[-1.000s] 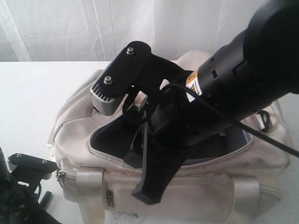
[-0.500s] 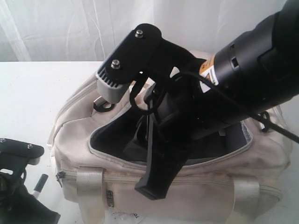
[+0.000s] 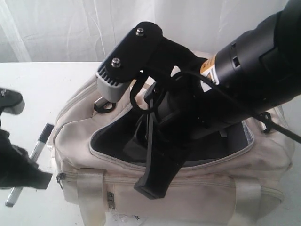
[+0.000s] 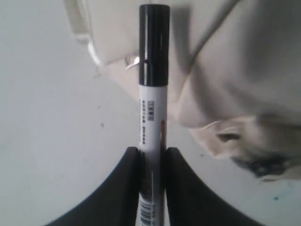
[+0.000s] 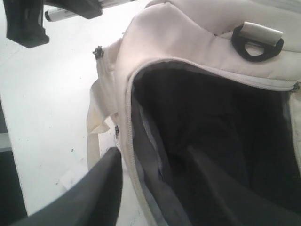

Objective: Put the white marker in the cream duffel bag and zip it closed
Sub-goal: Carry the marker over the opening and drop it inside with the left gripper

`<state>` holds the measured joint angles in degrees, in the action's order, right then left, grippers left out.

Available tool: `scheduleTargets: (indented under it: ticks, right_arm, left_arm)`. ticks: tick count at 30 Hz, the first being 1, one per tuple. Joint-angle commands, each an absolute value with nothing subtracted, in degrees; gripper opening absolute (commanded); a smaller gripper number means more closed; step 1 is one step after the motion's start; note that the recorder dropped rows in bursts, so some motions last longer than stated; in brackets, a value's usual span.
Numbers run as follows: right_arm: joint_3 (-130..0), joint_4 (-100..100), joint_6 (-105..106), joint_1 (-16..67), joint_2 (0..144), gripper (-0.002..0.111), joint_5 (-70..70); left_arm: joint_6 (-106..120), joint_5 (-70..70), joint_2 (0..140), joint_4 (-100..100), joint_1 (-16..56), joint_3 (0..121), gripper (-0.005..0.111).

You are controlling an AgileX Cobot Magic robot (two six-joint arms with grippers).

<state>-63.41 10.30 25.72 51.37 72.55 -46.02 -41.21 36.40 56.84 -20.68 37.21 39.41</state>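
**Item 1. Cream duffel bag**. Landmark for all entries. It sits on the white table with a pale curtain behind it. The top zip is undone and the mouth gapes, showing dark grey lining. A shiny webbing strap runs down the front wall. A black plastic loop lies on the upper panel behind the mouth. A small metal zip pull hangs at the bag's end corner.

**Item 2. White marker**. Slim white barrel with small dark print and a dark cap. It is outside the bag, just beside the end on the left arm's side. It is tilted, cap uppermost and pointing toward that end. Whether its lower tip meets the table cannot be told.

**Item 3. Left gripper**. Black fingers are clamped on the marker's barrel below the print, one on each side. It is positioned off the bag's end, not over the mouth.

**Item 4. Right gripper**. It reaches down over the bag's mouth. The jaws are spread and grasp nothing. They hover above the bag, with neither finger inside it or against the lining.
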Motion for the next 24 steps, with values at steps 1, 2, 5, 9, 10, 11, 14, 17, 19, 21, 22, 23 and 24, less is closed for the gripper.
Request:
scheduleTargets:
  ticks: [1,2,5,9,10,11,14,17,19,21,22,23,24]
  right_arm:
    - [-63.33,10.23,25.34,51.39,72.12,0.041,-44.52]
    - [-63.33,10.23,25.34,51.39,72.01,0.041,-44.52]
    - [-63.33,9.99,25.20,51.39,71.28,0.041,-44.52]
    - [-63.33,6.20,21.56,51.39,69.65,0.041,-43.48]
    - [-63.33,3.86,19.70,51.39,69.15,0.041,-43.47]
    - [-63.33,1.47,17.61,51.39,68.66,0.041,-43.47]
    - [-63.33,-3.87,12.75,51.39,67.38,0.041,-43.84]
    - [-63.33,-4.94,11.80,51.39,66.26,0.041,-44.09]
    - [-63.33,-4.94,11.27,51.39,65.78,0.041,-44.47]
    - [-63.33,-4.94,10.53,51.39,65.40,0.041,-45.46]
    - [-63.33,-4.94,10.10,51.39,65.26,0.041,-45.95]
    - [-63.33,-4.94,10.03,51.39,65.15,0.041,-46.49]
    - [-63.33,-4.94,9.91,51.39,65.02,0.041,-46.99]
  left_arm:
    - [-33.27,37.23,56.60,-15.04,37.29,46.46,0.000]
    - [-32.59,37.23,56.60,-14.73,37.29,47.89,0.000]
    - [-31.82,37.23,56.60,-14.28,37.29,51.64,0.000]
    - [-25.26,36.46,57.44,-7.63,37.29,55.51,0.000]
    - [-23.75,35.74,58.02,-5.66,37.29,56.18,0.000]
    - [-22.65,35.19,58.67,-4.15,37.29,56.67,0.000]
    - [-17.88,33.71,61.18,1.26,37.29,58.19,0.000]
    - [-13.97,31.30,63.96,4.32,37.29,59.53,0.000]
    - [-11.74,29.33,65.89,5.27,37.29,60.63,0.000]
    - [-11.39,28.43,68.05,5.56,37.29,61.97,0.000]
    - [-10.59,28.30,69.19,5.56,37.29,62.52,0.000]
    - [-9.89,28.18,70.09,5.97,37.29,63.08,0.000]
    - [-8.71,28.03,71.19,6.84,37.29,63.71,0.000]
